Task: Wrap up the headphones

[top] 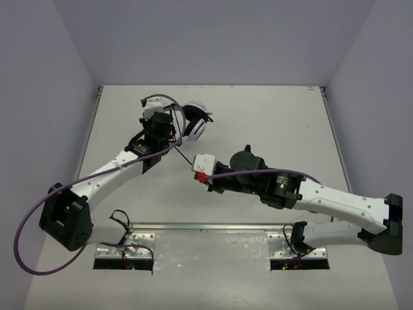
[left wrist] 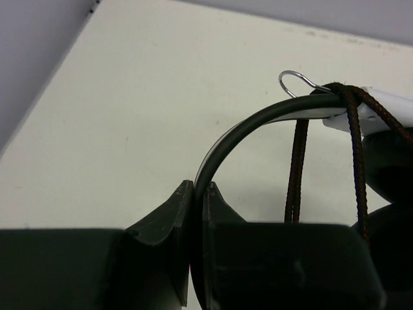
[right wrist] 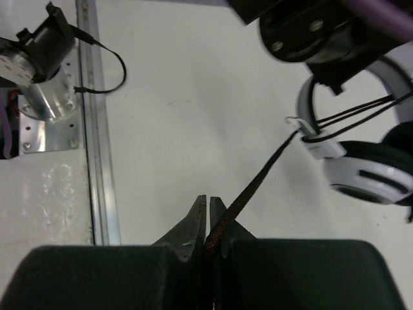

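The headphones (top: 195,123) hang at the tip of my left arm in the top view, white earcups to the right of the wrist. My left gripper (left wrist: 200,194) is shut on the headphones' black headband (left wrist: 239,132), which arcs up to the slider. Turns of the thin black cable (left wrist: 298,168) lie over the headband there. My right gripper (right wrist: 208,205) is shut on the cable (right wrist: 258,177), which runs taut up and right to the headphones (right wrist: 361,161). In the top view the cable (top: 184,155) stretches between both grippers, the right one (top: 201,175) below and right of the headphones.
Metal base plates (top: 126,248) and a rail (top: 213,227) sit along the near table edge. A purple robot cable (top: 39,219) loops off the left arm, another along the right arm (top: 258,173). The left arm's base (right wrist: 39,71) shows in the right wrist view.
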`<state>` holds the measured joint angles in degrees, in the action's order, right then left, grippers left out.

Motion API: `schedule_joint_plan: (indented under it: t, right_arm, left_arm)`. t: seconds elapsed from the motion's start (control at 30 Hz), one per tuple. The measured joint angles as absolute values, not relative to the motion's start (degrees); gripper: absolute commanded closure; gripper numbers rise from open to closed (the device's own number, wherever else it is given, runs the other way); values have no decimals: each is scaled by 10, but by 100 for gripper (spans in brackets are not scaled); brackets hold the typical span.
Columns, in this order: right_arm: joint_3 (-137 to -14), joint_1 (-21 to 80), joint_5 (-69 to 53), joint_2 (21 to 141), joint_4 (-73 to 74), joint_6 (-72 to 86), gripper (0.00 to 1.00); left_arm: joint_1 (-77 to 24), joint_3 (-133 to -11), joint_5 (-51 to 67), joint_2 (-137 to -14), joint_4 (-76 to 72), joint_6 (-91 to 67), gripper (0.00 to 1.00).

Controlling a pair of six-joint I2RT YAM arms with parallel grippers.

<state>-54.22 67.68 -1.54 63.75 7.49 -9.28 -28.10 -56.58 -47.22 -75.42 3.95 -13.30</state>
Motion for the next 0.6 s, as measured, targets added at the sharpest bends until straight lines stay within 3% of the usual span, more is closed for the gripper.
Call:
schedule_joint_plan:
  t: [0.33, 0.53, 0.6]
  right_arm:
    - [-739, 662, 83, 701, 260, -237, 98]
    - [-763, 626, 135, 705, 262, -313, 94]
    - [-749, 600, 146, 703, 245, -344, 98]
  left_arm:
    - [-441, -387, -463, -674, -64, -124, 100]
    - [-565, -302, -496, -583, -88, -134, 100]
    - [-591, -282, -499, -557, -88, -134, 100]
